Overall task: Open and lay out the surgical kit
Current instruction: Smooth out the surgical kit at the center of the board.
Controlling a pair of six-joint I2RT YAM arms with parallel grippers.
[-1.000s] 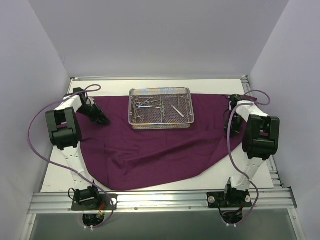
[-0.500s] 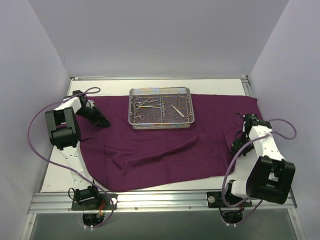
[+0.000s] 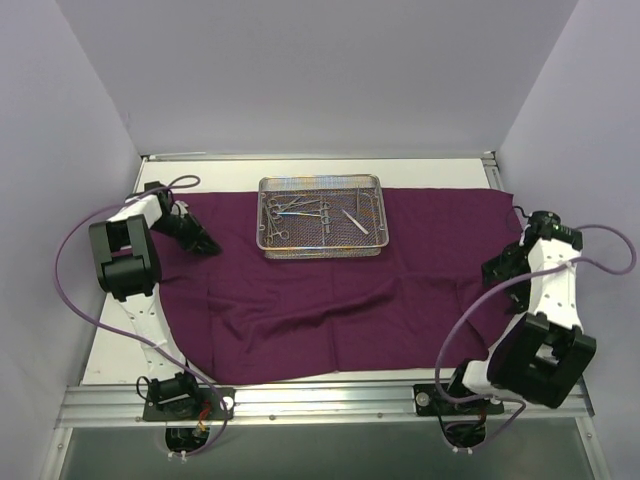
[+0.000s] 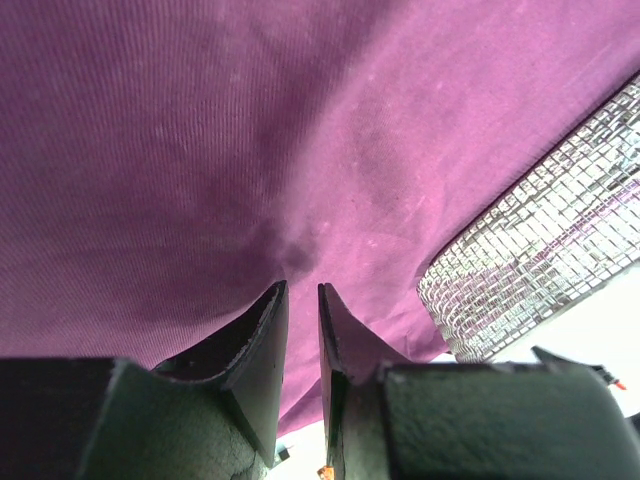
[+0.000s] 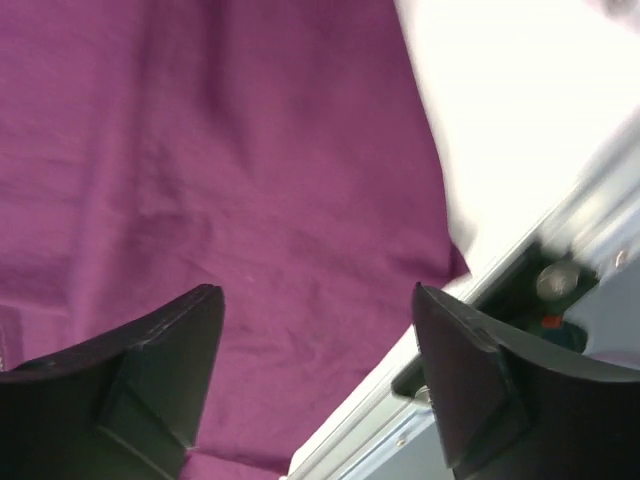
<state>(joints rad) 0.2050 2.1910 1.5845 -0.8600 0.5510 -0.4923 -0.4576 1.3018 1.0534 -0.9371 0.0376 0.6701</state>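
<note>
Soft, even light fills the top view, and shadows on the white table (image 3: pixel 215 172) are faint. The right wrist view is blurred, its upper right blown out white. In the left wrist view the cloth wrap (image 4: pixel 200 130) shows a sharp weave.

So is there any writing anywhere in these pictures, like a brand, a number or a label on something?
No readable text in any view.
purple cloth: plain, no print.
wire-mesh tray: no label shows.
instruments in the tray: too small to tell any engraving.
left arm and right arm: no lettering can be made out.
</note>
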